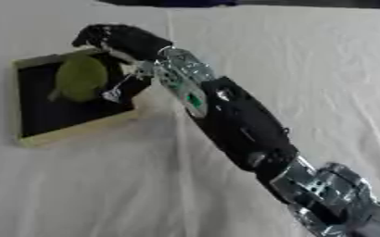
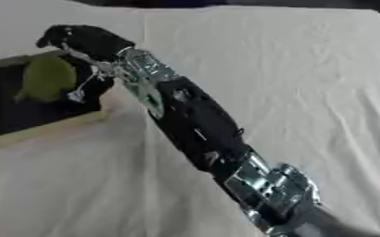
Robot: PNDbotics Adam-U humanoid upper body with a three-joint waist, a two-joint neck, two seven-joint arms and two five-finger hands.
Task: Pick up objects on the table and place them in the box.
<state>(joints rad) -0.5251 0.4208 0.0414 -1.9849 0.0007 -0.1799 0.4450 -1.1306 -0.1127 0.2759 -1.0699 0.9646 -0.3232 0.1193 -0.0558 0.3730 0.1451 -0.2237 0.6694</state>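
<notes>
1. Only the right hand point(image 1: 116, 39) shows. Its arm comes in from the lower right and reaches diagonally up to the box's far right corner. The hand is a dark blob hanging over that corner, and I honestly can't tell whether the fingers are curled or straight, or whether they touch anything. The left hand isn't visible in either view.

2. Just beside the hand, down and to its left, is a green roundish object point(image 1: 81, 77). It looks about as long as wide, with a small stub at its lower left. It overlaps the dark interior, so it's either lying in the box or hanging right above it. I can't say which, and I can't say whether the hand is holding it.

3. A small pale thing point(image 1: 112, 95) dangles or sits near the wrist on a thin line, close to the green object's right side. No idea what it is.

4. The box point(image 1: 73, 131) is shallow with tan walls and a dark floor, and sits on the left of the white cloth-covered table point(image 1: 307, 69).

5. My guess is this is the placing step for the green object. The key thing is that it's to the hand's left and inside the walls, so letting go or lifting away should leave it in the box.
</notes>
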